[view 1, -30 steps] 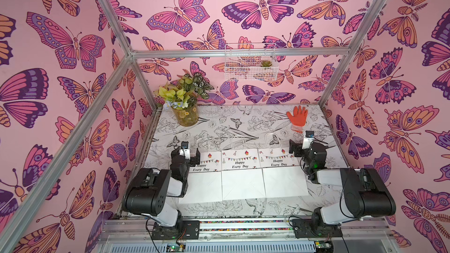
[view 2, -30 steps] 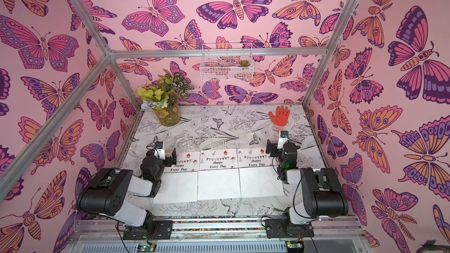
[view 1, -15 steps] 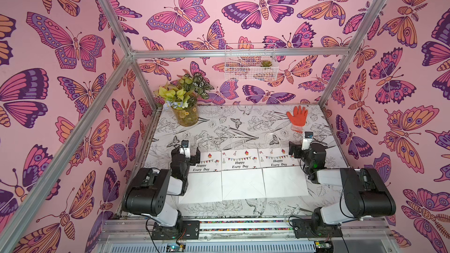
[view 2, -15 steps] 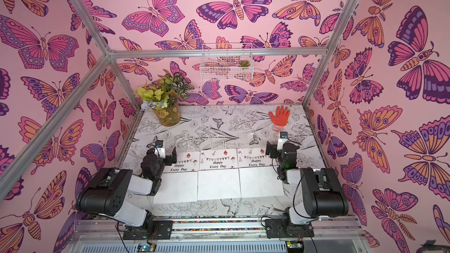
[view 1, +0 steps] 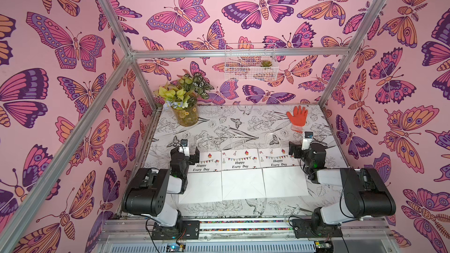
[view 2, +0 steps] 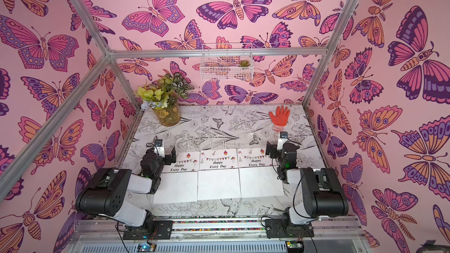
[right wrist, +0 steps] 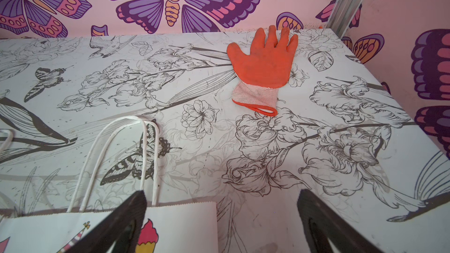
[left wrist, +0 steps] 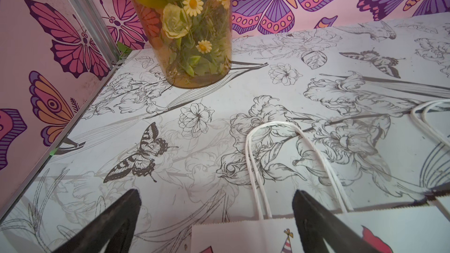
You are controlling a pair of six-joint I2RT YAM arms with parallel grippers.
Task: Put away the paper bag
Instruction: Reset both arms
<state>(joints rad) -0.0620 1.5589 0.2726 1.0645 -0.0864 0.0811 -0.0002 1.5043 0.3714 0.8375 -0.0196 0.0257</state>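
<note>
We see bright, even light, faint shadows on the white flower-printed surface (left wrist: 219, 98); wrist views bow at edges

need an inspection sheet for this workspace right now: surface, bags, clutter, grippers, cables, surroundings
surface: table with a black-and-white floral print, flat
job's things: left bag, middle bag and right bag lie flat side by side, handles toward the back wall
clutter: orange glove flat at the back right; vase of flowers at the back left
grippers: left gripper and right gripper, jaws open, holding nothing, each by an outer bag's top corner
cables: thin black cables at the arm bases, clear of the bags
surroundings: butterfly-print walls, metal frame, wire basket on the back wall holding a small succulent
</note>
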